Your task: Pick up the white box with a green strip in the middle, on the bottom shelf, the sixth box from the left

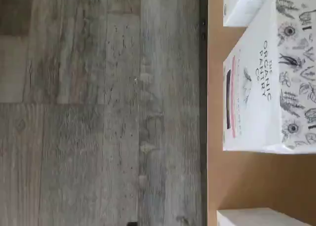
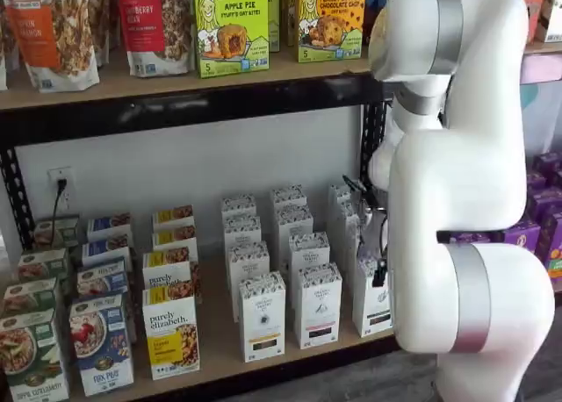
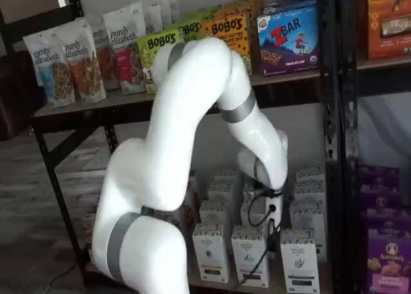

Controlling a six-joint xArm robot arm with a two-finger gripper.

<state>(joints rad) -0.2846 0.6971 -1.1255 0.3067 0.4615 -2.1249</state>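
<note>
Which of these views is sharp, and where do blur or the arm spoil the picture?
Wrist view: sharp, even light; the print on a white carton reads clearly, the picture turned on its side. One shelf view: soft, the white arm hiding the right of the bottom shelf. The other shelf view: soft too, the arm covering the middle, the gripper unclear.

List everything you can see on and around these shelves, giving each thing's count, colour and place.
granola bags: several, white and orange or red, upper shelf, left
Bobo's boxes: two facing front, green and orange, upper shelf
Z Bar boxes: several, blue, upper shelf
cereal boxes: three columns, green, blue, yellow, bottom shelf, left
white cartons: three columns, patterned tops, bottom shelf, right
purple boxes: several, neighbouring rack
wall socket: one, white, plugged
floor: grey planks
arm: one, white
hand: one, black fingers, in front of rightmost cartons; opening unclear
</note>
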